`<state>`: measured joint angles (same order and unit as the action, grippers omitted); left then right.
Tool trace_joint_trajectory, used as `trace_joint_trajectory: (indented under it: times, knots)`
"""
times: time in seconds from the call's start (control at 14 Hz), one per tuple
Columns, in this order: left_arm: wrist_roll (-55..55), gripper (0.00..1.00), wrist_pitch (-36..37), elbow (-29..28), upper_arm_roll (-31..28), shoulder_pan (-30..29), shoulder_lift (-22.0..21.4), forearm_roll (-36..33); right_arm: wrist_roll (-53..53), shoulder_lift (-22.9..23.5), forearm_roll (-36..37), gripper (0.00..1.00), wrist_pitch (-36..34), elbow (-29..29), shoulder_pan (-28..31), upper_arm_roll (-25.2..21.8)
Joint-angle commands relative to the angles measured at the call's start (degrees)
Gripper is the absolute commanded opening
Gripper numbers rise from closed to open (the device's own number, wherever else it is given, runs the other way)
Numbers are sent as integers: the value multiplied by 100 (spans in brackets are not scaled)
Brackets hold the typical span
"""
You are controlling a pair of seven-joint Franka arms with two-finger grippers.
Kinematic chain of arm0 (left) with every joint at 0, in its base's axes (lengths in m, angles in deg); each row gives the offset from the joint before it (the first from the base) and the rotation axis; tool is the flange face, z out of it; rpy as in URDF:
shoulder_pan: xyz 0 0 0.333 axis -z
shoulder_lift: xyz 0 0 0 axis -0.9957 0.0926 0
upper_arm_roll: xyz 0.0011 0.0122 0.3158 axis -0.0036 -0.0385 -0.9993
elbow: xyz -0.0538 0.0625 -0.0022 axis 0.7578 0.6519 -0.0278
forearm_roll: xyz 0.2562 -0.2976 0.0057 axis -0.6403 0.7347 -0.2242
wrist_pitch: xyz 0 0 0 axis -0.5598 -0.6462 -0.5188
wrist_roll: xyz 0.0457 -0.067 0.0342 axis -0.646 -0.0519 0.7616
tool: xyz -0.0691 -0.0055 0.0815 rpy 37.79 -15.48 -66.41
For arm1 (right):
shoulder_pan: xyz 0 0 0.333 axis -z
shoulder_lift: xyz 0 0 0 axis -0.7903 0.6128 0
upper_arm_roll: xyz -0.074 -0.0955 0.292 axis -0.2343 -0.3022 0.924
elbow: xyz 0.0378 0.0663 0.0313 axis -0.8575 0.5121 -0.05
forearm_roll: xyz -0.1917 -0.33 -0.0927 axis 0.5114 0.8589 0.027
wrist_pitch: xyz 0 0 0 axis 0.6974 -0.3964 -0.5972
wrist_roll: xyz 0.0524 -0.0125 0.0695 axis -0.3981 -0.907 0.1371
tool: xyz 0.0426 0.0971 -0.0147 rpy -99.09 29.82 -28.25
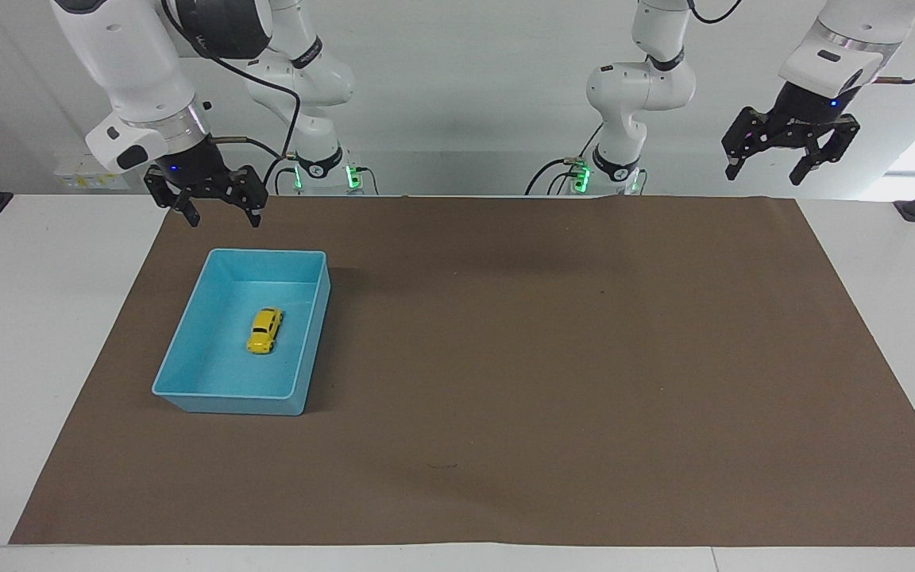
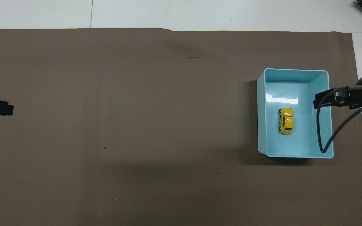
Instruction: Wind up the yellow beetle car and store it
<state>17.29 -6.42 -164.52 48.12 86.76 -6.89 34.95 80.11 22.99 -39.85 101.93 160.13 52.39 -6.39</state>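
The yellow beetle car [image 1: 264, 330] [image 2: 286, 121] stands on its wheels in the middle of the light-blue bin [image 1: 187, 381] [image 2: 294, 72]. Nothing touches it. My right gripper [image 1: 224, 221] [image 2: 322, 99] hangs open and empty in the air, well above the bin's rim and over the bin. My left gripper [image 1: 765, 175] [image 2: 8, 109] waits open and empty, raised high over the mat toward the left arm's end of the table.
A brown mat [image 1: 553, 357] [image 2: 137, 125] covers most of the white table [image 1: 28, 334]. The bin sits on it toward the right arm's end. A black cable [image 2: 320, 138] from the right wrist loops over the bin's corner in the overhead view.
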Motion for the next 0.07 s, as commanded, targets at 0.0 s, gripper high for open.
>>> trace_joint_trajectory:
  times: [0.0]
  knots:
    - [4,100,59,-72,13,-41,-87,26,-21,37,-40,100,46,-53,35,46]
